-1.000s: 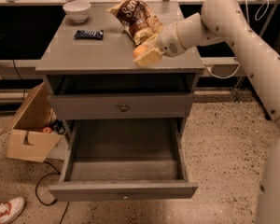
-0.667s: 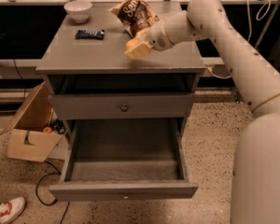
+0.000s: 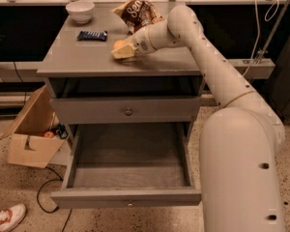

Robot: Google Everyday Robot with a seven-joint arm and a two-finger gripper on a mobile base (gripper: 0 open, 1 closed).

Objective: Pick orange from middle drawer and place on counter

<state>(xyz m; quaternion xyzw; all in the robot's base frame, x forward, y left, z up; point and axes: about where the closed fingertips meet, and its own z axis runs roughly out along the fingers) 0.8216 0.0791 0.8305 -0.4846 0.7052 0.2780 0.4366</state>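
Note:
The orange (image 3: 119,45) sits between my gripper's pale fingers, low over the counter (image 3: 82,59) near its middle right. My gripper (image 3: 121,51) is opening around the orange and rests at or just above the counter top; I cannot tell if it touches. My arm reaches in from the right. The middle drawer (image 3: 126,197) is pulled open below and its grey inside holds nothing that I can see.
A white bowl (image 3: 80,10) stands at the counter's back left, a dark snack bar (image 3: 92,35) in front of it, a chip bag (image 3: 139,12) behind my gripper. A closed knobbed drawer front (image 3: 128,111) is above the open drawer. A cardboard box (image 3: 31,144) and a shoe (image 3: 5,219) lie on the floor at left.
My gripper has carried the orange leftward across the counter and lower, from the right edge towards the middle. The drawer has stayed open.

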